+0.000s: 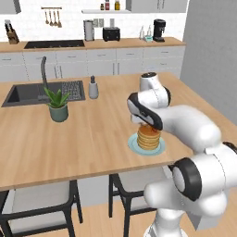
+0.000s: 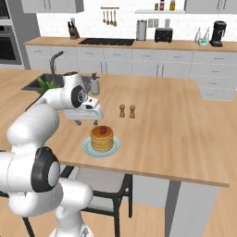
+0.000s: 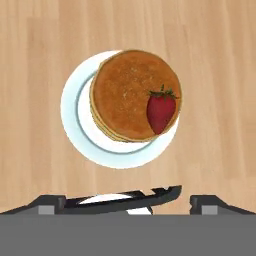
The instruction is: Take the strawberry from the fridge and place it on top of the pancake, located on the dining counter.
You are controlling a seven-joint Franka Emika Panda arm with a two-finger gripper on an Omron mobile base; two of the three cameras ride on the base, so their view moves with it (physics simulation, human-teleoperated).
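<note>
On the dining counter (image 1: 92,134), near its front edge, a pale dish (image 3: 75,120) carries the pancake (image 3: 127,92), a short stack of round tan discs. The strawberry (image 3: 161,111) lies on the top disc, off centre and close to one edge of the stack, with its tip pointing away from the middle of the disc. In the right base view the strawberry (image 2: 103,130) shows as a small red spot on top of the pancake (image 2: 102,140).

The gripper (image 2: 85,121) hangs over the counter just above and beside the stack, toward the sink side. It touches neither the pancake nor the strawberry. Its jaws stand apart with nothing between them. In the left base view the gripper (image 1: 147,126) sits directly above the pancake (image 1: 148,138), and the hand hides the top of the stack. The dish (image 1: 133,146) shows as a blue-green rim around the base of the stack.

Two small wooden shakers (image 2: 127,111) stand side by side on the counter, behind the dish and apart from it. A potted plant (image 1: 58,104) and a grey bottle (image 1: 93,88) stand near the dark sink (image 1: 28,94). A dark chair (image 1: 129,185) is set under the front edge of the counter below the dish.
</note>
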